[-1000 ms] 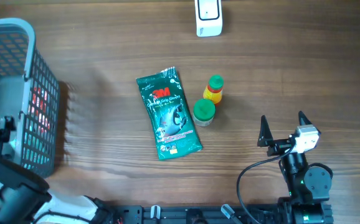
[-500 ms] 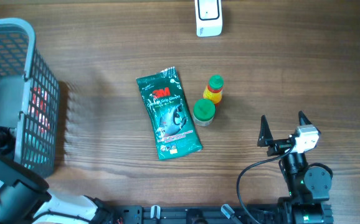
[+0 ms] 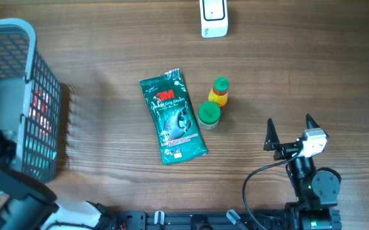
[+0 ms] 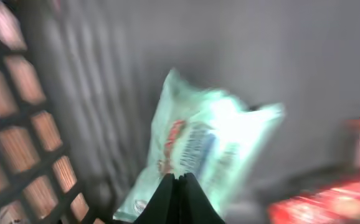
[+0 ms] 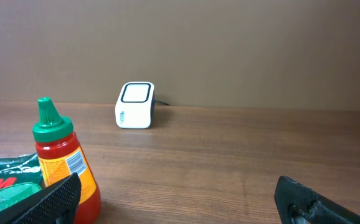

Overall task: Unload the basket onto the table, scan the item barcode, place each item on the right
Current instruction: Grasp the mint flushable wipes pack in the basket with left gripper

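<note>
In the left wrist view a pale green packet [image 4: 198,149] leans against the inside wall of the grey basket [image 4: 18,124]. My left gripper [image 4: 179,178] is shut, its black tips pressed together against the packet's lower part. Blur hides whether any of the packet is pinched between them. The white barcode scanner [image 3: 214,18] stands at the table's far edge, and is also seen ahead as the scanner [image 5: 135,105] in the right wrist view. My right gripper [image 3: 290,121] rests open at the near right with nothing between its fingers [image 5: 58,196].
A dark green 3M packet [image 3: 173,117] lies flat mid-table. Beside it stand a red sauce bottle [image 3: 219,92] and a green-lidded jar [image 3: 209,114]. The basket [image 3: 28,29] fills the left edge, with red items [image 4: 329,202] inside.
My left gripper has closed from wide open to shut inside the basket, and the left arm has shifted slightly toward the near edge. The right arm has not moved.
</note>
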{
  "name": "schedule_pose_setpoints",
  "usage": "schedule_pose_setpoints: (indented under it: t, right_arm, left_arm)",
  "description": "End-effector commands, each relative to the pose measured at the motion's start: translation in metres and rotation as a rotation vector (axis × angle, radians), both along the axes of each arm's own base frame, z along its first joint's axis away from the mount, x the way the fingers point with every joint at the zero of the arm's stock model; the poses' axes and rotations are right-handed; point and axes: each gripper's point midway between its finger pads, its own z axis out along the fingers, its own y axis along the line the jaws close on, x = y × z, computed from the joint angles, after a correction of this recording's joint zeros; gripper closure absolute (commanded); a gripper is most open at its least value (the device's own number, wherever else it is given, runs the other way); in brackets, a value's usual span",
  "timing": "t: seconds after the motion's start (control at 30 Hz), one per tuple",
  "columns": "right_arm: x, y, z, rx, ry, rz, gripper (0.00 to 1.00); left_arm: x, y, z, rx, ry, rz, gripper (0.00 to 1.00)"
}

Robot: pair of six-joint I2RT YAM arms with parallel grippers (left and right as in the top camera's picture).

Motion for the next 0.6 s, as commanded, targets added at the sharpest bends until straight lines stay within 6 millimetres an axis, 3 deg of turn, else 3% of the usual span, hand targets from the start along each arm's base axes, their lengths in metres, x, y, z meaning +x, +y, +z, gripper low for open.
schedule_pose_setpoints:
  t: [0.0, 0.1, 0.13, 0.2, 0.27, 0.4, 0.57]
  right_arm:
    - [0.0, -0.001, 0.002, -0.01, -0.011, -0.003, 0.0]
    - [0.0, -0.001, 0.002, -0.01, -0.011, -0.003, 0.0]
    - [0.0, -0.001, 0.002, -0.009, -0.011, -0.003, 0.0]
    - [0.0, -0.001, 0.002, -0.01, -0.011, -0.003, 0.0]
    - [0.0, -0.001, 0.002, -0.009, -0.011, -0.003, 0.0]
    - [0.0, -0.001, 0.002, -0.01, -0.011, -0.003, 0.0]
    - [0.0, -0.001, 0.002, -0.01, -0.011, -0.003, 0.0]
  left_arm:
    - [0.015, 0.02, 0.094, 0.222, -0.177, 0.001, 0.96]
    - [0.014, 0.017, 0.126, 0.296, -0.251, 0.029, 0.96]
    - [0.013, 0.015, 0.129, 0.299, -0.259, 0.037, 0.88]
    - [0.013, 0.012, 0.125, 0.275, -0.254, 0.031, 0.28]
    - [0.01, 0.008, 0.107, 0.232, -0.214, 0.01, 0.06]
    - [0.013, -0.003, 0.057, 0.106, -0.136, -0.143, 0.0]
    - [0.007, -0.012, 0.009, -0.028, -0.052, -0.147, 0.0]
